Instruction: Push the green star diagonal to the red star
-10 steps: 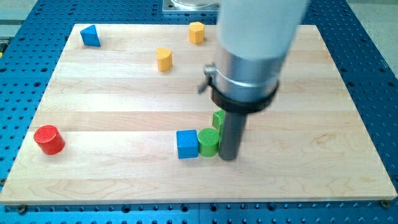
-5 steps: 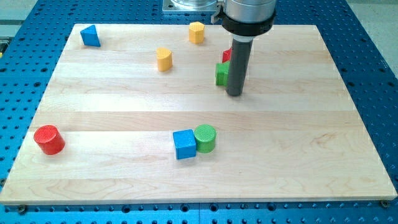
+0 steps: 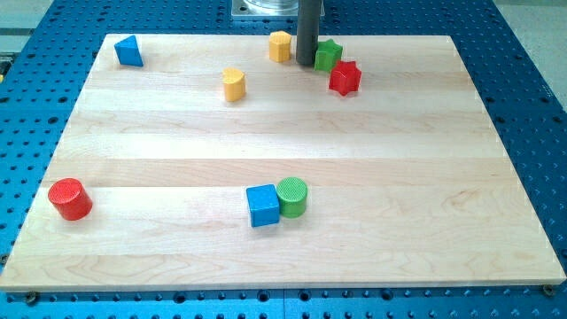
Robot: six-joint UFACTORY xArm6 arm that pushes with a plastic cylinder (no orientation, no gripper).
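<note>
Green star — left edge behind rod

One high camera looks steeply down, framing the whole wooden board.

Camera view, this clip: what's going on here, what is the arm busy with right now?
The arm's rod is working at the view's top edge of the wooden board. My tip sits right against the left side of the green star, between it and a yellow block. The red star lies just below and to the right of the green star, so the two sit diagonally, very close together. A blue cube and green cylinder sit together near the bottom, untouched.
</note>
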